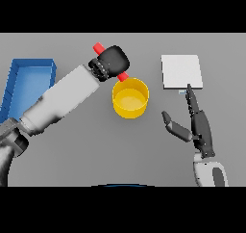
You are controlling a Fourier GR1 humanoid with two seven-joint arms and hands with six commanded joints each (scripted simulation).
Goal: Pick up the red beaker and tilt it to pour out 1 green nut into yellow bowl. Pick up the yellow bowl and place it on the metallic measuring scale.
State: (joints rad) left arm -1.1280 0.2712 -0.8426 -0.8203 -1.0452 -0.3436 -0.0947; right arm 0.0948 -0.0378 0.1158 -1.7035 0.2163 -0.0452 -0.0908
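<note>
**Beaker tipped over bowl's rim**

Beaker (100, 47), red, clamped in left hand (112, 60), fingers curled round its middle so only two ends show: one poking out up and to the left of the fist, the other (123, 77) reaching down and right to the far-left rim of yellow bowl (130, 98). Long axis thus slanted, upper-left to lower-right, lower end over or touching the rim; cannot tell which. Looks like the pouring step, tilt already steep. No green nut visible, neither in the bowl's pale yellow floor nor at the beaker's mouth; may be hidden or too small to tell.

Bowl round, open, upright, standing on grey table (86, 150) just below and right of the fist. Metallic measuring scale (181, 71), flat pale square, well to the bowl's right. Right hand (196, 126) nearer the scale, fingers straight and spread apart, tips almost at its near edge, holding nothing; likely better placed for the later bowl lift. Blue bin (29, 73) at far left.
</note>
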